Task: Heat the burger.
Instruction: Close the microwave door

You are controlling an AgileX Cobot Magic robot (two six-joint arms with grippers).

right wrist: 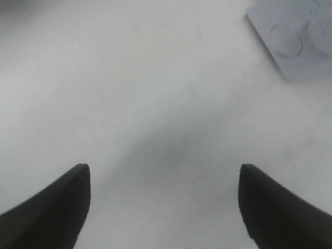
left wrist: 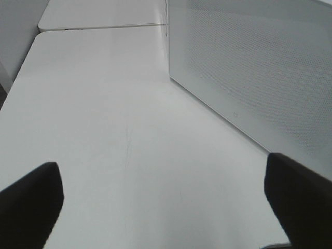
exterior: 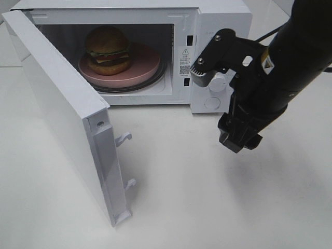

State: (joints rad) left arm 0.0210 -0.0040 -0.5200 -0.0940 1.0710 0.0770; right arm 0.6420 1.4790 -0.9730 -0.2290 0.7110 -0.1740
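Your burger (exterior: 107, 49) sits on the pink plate (exterior: 148, 66) inside the microwave (exterior: 218, 21), so loading looks done. Left to do: shut its wide-open door (exterior: 57, 104) and turn the knobs (exterior: 213, 102). Both jaws are spread and empty: right gripper (right wrist: 163, 168) before the microwave's knobs, left gripper (left wrist: 162, 163) beside its door. Nothing visibly blocks the door.

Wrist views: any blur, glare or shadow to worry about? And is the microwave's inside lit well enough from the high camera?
Left wrist: soft, left fingers mere dark blurs, door mesh readable, no glare. Right wrist: softer, a grey shadow on the table between the right fingers. Exterior high: sharp; burger shaded inside the microwave but clear.
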